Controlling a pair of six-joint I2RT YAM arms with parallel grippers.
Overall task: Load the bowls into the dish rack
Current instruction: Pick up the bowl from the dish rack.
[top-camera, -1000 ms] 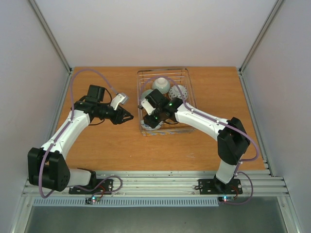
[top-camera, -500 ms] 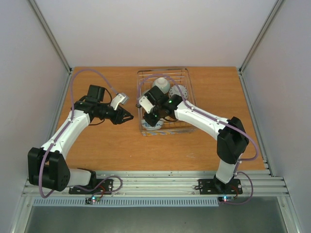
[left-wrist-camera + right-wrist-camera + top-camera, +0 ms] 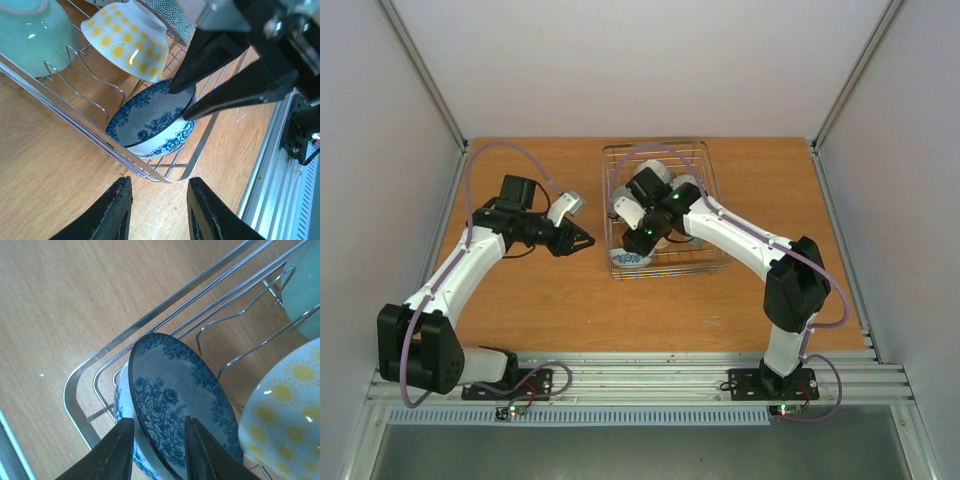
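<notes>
Right gripper (image 3: 158,421) straddles the rim of the blue-flowered bowl (image 3: 170,390), jaws partway apart and not clamped (a gap shows). That bowl leans tilted in the near left corner of the dish rack (image 3: 77,382), beside the yellow-sun bowl (image 3: 285,405). Left gripper (image 3: 159,182) is parted, empty.

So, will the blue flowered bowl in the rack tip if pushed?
Probably: the white ceramic bowl with blue flowers leans on edge in the silvery wire rack, so it may rock or roll. Its smooth glaze may be slippery.
</notes>
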